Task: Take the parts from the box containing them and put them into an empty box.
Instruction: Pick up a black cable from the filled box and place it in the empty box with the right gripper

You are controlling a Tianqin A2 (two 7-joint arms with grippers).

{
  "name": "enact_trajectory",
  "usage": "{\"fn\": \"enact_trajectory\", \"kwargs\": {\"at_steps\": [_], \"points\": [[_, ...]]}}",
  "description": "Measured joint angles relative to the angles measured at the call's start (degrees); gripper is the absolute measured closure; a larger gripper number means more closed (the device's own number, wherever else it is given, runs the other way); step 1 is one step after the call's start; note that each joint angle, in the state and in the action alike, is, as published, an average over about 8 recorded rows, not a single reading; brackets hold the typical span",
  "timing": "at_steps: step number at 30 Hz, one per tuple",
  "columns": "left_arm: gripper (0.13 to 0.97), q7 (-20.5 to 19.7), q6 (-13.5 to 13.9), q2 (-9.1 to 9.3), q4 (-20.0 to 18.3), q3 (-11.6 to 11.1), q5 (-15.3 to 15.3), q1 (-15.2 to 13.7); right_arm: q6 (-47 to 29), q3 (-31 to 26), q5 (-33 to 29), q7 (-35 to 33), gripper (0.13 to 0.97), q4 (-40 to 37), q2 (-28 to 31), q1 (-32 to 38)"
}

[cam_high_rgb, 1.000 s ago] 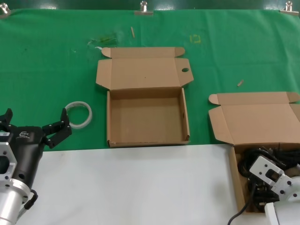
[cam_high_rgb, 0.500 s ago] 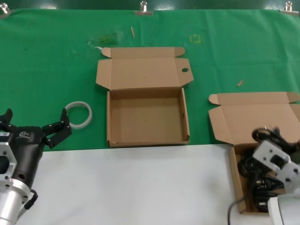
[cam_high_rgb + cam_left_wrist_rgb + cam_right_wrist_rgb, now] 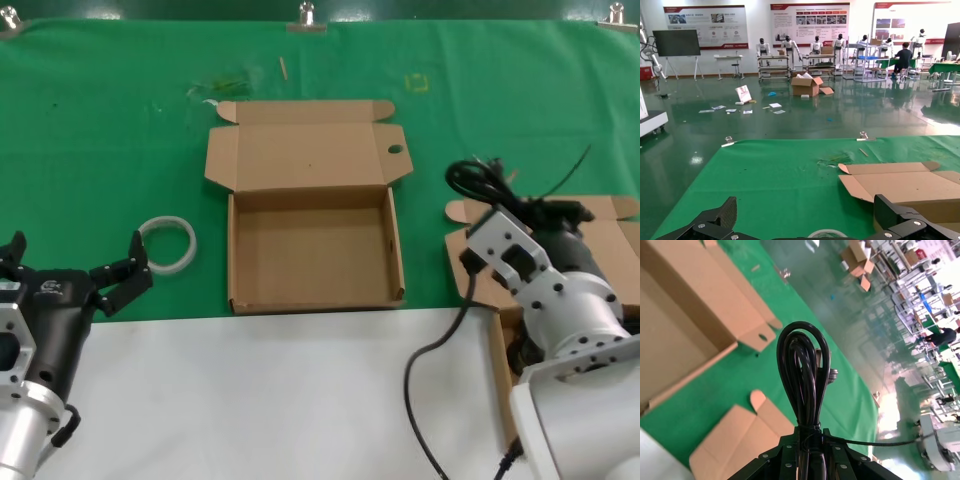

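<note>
In right pincer: cord bundle lengthwise, loop outward.

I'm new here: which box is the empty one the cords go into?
On the table two open brown boxes sit. The empty box is the middle one, left of the right hand holding cords. Only its lid has a small round hole in one corner.

Lighting bright and even, from overhead. Shadows soft: a faint one inside the empty box, along its walls. Green cloth matte, no glare. Polished hall floor in the left wrist view mirrors ceiling light in pale patches; strong white glare on the floor in the right wrist view. The cords close to the lens stay sharp; distant background soft.
</note>
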Motion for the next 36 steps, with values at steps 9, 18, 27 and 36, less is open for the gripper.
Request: {"fn": "enact_trajectory", "kwargs": {"at_steps": [9, 18, 27, 36], "points": [[0.132, -0.03, 0.0, 0.0, 0.0, 0.0, 0.0, 0.0, -7.64, -9.43, 1.03, 10.75, 0.878, -10.58, 0.19, 6.74], [0.132, -0.02, 0.0, 0.0, 0.0, 0.0, 0.02, 0.0, -18.4, -24.92, 1.48, 26.41, 0.878, -27.9, 0.34, 17.11], [0.132, -0.02, 0.0, 0.0, 0.0, 0.0, 0.02, 0.0, -19.94, -32.97, 1.53, 34.6, 0.878, -32.09, 0.43, 20.57], [0.132, -0.02, 0.0, 0.0, 0.0, 0.0, 0.01, 0.0, -16.8, -33.5, 1.54, 35.63, 0.878, -29.05, 0.66, 18.82]]}}
